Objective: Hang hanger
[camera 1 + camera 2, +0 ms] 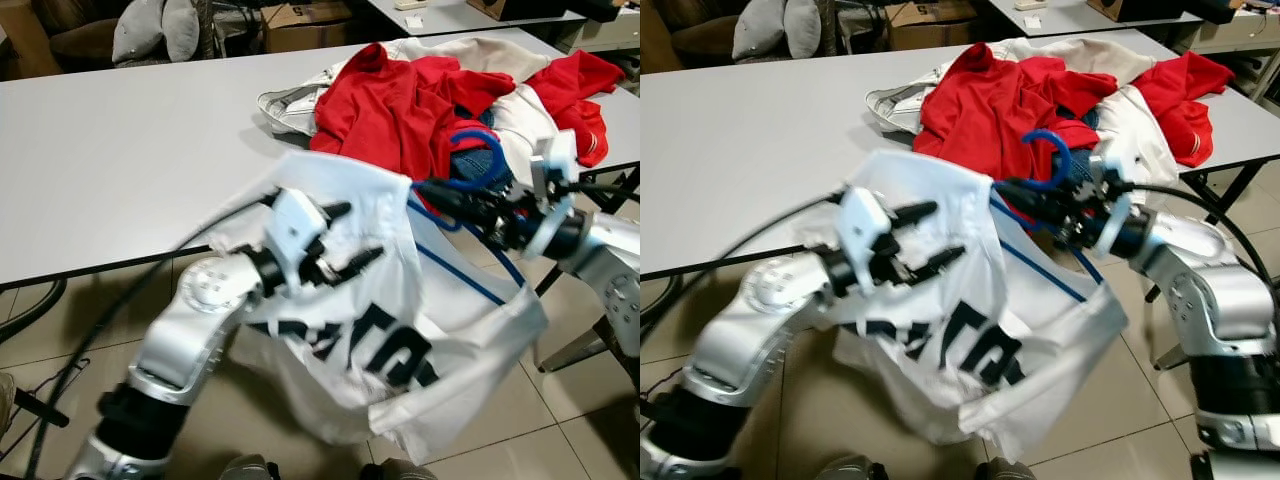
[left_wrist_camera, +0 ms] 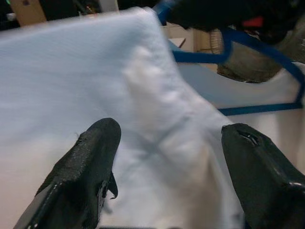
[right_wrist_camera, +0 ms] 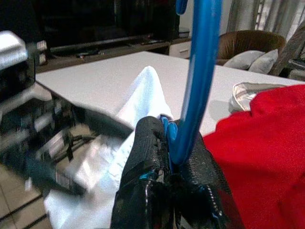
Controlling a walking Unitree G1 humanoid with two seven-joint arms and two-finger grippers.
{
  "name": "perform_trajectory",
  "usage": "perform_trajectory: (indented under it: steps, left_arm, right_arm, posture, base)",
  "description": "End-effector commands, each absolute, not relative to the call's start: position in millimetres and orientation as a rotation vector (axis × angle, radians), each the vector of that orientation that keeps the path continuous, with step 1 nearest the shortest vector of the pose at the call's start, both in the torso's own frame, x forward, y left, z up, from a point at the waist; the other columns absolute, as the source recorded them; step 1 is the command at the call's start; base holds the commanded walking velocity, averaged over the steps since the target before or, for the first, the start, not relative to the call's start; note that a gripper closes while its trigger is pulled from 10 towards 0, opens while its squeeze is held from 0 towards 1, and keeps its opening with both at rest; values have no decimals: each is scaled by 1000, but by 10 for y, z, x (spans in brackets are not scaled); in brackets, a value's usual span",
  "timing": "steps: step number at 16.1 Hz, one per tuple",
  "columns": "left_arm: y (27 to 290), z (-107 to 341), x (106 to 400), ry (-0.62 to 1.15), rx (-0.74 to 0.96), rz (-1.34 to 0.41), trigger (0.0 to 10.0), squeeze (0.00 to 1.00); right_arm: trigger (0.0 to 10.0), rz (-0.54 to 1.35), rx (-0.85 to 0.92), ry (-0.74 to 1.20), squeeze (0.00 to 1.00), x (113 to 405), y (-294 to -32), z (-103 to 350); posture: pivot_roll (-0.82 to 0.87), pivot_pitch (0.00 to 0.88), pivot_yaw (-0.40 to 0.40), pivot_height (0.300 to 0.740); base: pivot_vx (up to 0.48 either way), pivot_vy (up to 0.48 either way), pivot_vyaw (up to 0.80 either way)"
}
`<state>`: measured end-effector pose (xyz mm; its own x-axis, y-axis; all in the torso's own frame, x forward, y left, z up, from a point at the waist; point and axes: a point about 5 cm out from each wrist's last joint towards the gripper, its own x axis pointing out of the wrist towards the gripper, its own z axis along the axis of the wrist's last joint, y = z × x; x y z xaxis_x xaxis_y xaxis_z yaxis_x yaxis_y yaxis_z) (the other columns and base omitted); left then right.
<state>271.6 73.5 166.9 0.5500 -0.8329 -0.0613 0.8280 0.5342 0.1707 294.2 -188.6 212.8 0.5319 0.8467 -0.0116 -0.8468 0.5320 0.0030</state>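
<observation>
A blue hanger [image 1: 470,160] is pinched at the base of its hook by my right gripper [image 1: 445,200], which is shut on it in front of the table's near edge. A white T-shirt [image 1: 400,340] with black lettering hangs from the hanger, and the blue arms show inside its neck. My left gripper [image 1: 345,240] stands open against the shirt's left shoulder, its fingers [image 2: 90,162] spread over the white cloth [image 2: 143,109]. In the right wrist view the blue hook [image 3: 198,81] rises from between the shut fingers [image 3: 157,191].
A heap of red and white clothes [image 1: 420,90] lies on the grey table [image 1: 130,150], just behind the hanger. Cardboard boxes [image 1: 305,25] and a cushioned chair [image 1: 150,30] stand beyond the table. Tiled floor [image 1: 560,440] lies below, with table legs at the right.
</observation>
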Motion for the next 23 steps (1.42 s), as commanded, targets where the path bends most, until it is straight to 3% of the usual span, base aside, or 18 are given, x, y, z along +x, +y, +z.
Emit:
perform_trajectory:
  steps: [1,5,7,8,9,10,23]
  left_arm:
    - [683,1705,2743,-55,215,-990,10000,0]
    - [629,1692,2747,-56,123,-996,10000,0]
    - [656,1649,2796,-42,168,-947,10000,0]
    - [689,1623,2842,-30,200,-901,3961,0]
    - [706,1615,2862,-25,211,-882,3137,0]
    - [797,1599,2956,-6,245,-780,0,0]
    - [785,1624,2990,-19,132,-741,0,0]
  right_arm:
    - [10000,1000,-10,0,0,2968,-1842,2188]
    - [10000,949,2,8,0,3053,-1759,2185]
    - [10000,960,7,7,0,3051,-1710,2187]
    - [10000,969,9,6,0,3047,-1685,2190]
    - [10000,971,10,6,0,3046,-1676,2192]
    - [10000,988,21,-3,0,3045,-1647,2215]
    - [10000,1016,37,2,0,3037,-1598,2217]
  posture:
    - [-99,0,4,740]
    - [-101,0,2,740]
    - [-100,0,-2,740]
    - [-98,0,-5,740]
    - [-98,0,-6,740]
    - [-96,0,-7,740]
    - [-90,0,-9,740]
  base:
    - [0,0,0]
    - [0,0,0]
    - [0,0,0]
    - [0,0,0]
    - [0,0,0]
    - [0,0,0]
    - [0,0,0]
